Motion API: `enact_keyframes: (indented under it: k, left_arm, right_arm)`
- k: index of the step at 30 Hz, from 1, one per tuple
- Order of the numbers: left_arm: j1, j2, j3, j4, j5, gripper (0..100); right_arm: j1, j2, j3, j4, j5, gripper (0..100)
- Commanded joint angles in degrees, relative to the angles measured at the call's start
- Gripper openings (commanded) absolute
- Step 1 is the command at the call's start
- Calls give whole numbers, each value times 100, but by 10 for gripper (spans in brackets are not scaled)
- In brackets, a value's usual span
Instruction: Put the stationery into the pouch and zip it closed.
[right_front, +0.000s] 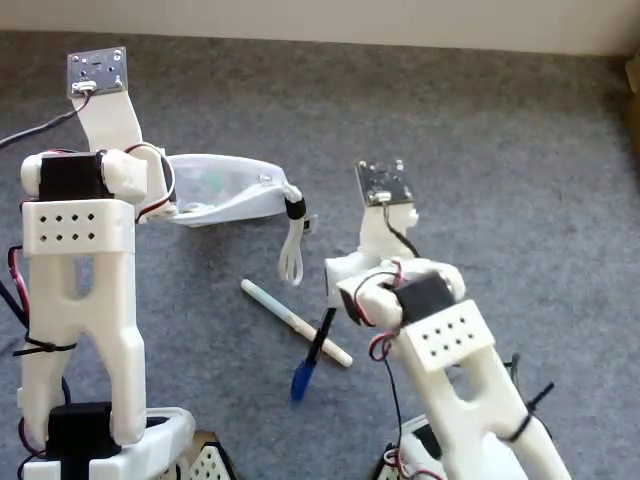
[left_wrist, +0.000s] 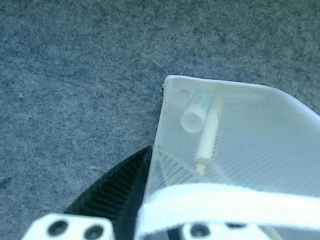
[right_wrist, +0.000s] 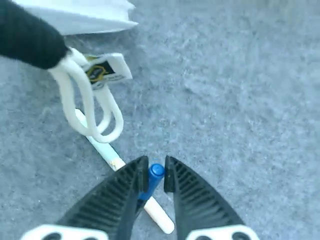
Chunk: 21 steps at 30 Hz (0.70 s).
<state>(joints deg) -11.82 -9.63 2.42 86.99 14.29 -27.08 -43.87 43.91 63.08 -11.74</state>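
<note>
The right gripper (right_wrist: 155, 162) has its jaws pinching the blue pen (right_wrist: 156, 170), which is held in the air above 1 white pen (right_wrist: 101, 148) on the grey carpet (right_front: 520, 150). The left gripper (right_front: 172, 208) has its jaws pressed on one end of the pouch (left_wrist: 240, 135), with 2 items inside.

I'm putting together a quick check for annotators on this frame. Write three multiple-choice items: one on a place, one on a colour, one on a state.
1. Where does the white pen lie?
A) inside the pouch
B) on the grey carpet, below the blue pen
C) in the left gripper

2. What colour is the pen between the right gripper fingers?
A) blue
B) red
C) green

3. What is the left gripper doing?
A) open above the carpet
B) shut on the white pen
C) shut on the pouch

Key: 1 B, the high view shows it flat on the carpet with the blue pen above it. 2 A, the right wrist view shows a blue cap between the jaws. 3 C, the left wrist view shows the pouch clamped.
</note>
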Motion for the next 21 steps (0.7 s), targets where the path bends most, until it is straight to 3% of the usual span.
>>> enact_keyframes:
  k: [1, 12, 21]
  left_arm:
    - [-101, 84, 145, -123, -44, 6]
    - [-84, 110, 145, -123, -44, 6]
    - [-75, 119, 145, -123, -44, 6]
  right_arm:
    - [-31, -725, -479, 40, 202, 40]
    - [-673, -1516, -611, 40, 413, 40]
    - [-752, -1657, -1455, 40, 782, 40]
